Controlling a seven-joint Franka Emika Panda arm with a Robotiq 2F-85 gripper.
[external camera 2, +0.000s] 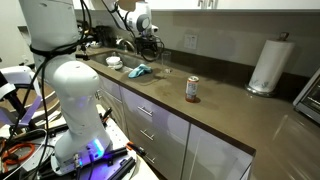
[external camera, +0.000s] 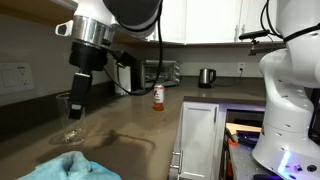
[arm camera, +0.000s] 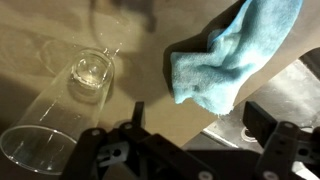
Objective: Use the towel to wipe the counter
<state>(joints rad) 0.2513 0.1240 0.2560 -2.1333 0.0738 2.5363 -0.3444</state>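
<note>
A light blue towel [arm camera: 232,52] lies crumpled on the brown counter [external camera: 130,125]; it also shows in both exterior views [external camera: 70,168] [external camera 2: 139,71]. My gripper [arm camera: 198,125] hangs above the counter with its fingers open and empty, the towel just beyond the fingertips. In an exterior view the gripper [external camera: 76,105] is above and a little behind the towel. In the other view it [external camera 2: 152,47] sits near the sink end.
A clear drinking glass [arm camera: 62,105] stands upright beside the towel, also in an exterior view [external camera: 72,135]. A red-labelled can [external camera: 158,96] [external camera 2: 192,89], a kettle [external camera: 206,77], a paper towel roll [external camera 2: 268,66] and a sink edge [arm camera: 290,90] are around.
</note>
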